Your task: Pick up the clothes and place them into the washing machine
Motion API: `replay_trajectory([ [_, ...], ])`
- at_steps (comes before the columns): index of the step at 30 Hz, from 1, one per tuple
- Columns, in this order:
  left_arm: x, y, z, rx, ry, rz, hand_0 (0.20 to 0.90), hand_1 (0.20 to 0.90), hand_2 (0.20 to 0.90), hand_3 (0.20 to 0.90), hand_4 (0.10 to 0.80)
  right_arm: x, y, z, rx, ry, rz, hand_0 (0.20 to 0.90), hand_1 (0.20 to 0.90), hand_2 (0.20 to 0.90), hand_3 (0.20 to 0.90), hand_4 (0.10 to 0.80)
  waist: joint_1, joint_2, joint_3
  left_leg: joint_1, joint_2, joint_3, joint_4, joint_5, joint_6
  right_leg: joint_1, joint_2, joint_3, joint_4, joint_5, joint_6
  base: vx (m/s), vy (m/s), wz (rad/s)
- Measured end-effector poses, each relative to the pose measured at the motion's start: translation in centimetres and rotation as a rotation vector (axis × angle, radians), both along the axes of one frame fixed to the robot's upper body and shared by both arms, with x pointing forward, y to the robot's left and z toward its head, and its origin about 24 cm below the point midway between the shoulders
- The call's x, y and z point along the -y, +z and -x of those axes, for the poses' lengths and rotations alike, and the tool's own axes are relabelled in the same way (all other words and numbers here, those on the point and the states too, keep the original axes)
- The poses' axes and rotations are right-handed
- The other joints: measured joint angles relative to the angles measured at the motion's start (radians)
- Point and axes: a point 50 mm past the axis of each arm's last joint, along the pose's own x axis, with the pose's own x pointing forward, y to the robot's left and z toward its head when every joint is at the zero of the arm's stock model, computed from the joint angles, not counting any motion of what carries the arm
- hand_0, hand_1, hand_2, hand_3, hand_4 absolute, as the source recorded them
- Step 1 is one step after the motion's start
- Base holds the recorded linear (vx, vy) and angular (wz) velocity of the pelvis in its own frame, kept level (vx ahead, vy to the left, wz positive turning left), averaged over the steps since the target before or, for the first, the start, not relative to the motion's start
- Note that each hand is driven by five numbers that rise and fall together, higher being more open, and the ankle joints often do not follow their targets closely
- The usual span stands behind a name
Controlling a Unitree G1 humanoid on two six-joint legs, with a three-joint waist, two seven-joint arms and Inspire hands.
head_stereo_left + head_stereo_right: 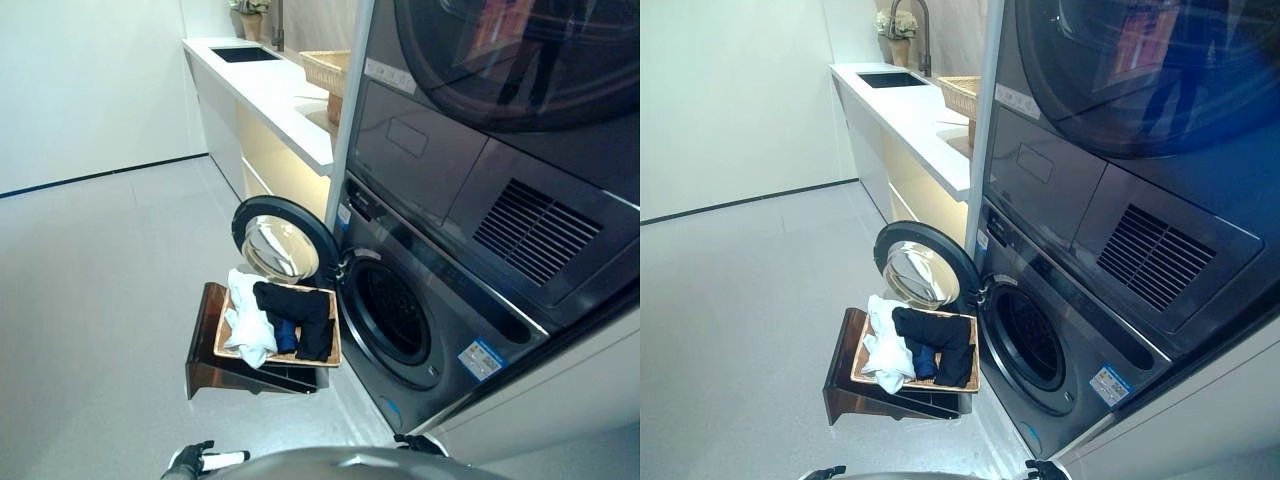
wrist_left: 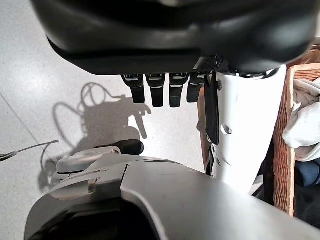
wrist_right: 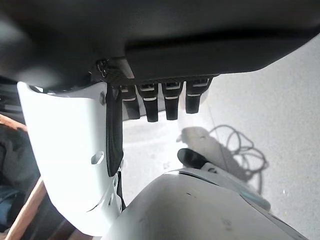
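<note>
A wicker basket (image 1: 300,363) rests on a brown stand (image 1: 205,345) in front of the washing machine (image 1: 440,330). In it lie a white cloth (image 1: 247,320), a black garment (image 1: 300,305) and a blue piece (image 1: 286,335). The round door (image 1: 280,245) is swung open to the left and the drum opening (image 1: 395,310) is dark. My left hand (image 1: 195,460) hangs low at the view's bottom edge, well short of the basket; in its wrist view the fingers (image 2: 157,90) are straight and empty. My right hand (image 1: 420,443) hangs low too, its fingers (image 3: 165,102) straight, holding nothing.
A dryer (image 1: 500,60) is stacked above the washer. To the left runs a white counter (image 1: 270,95) with a dark sink (image 1: 243,54) and a second wicker basket (image 1: 328,70). Grey floor (image 1: 100,300) spreads left of the stand.
</note>
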Motion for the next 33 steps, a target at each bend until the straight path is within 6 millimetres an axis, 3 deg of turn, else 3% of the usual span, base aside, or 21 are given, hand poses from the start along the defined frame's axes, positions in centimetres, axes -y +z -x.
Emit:
replay_trajectory([
  [33,0.06,-0.02,0.02,-0.002,0.0,0.018,0.9,0.9,0.9,0.9,0.8,0.0,0.04,-0.27,0.006,0.013,0.003,0.9,0.9,0.9,0.9,0.8,-0.001,0.006,0.0,-0.005,0.001,0.015,0.0,-0.002,0.003,-0.013,0.002,0.012,0.003,0.004,-0.005,0.002,-0.001,-0.01],
])
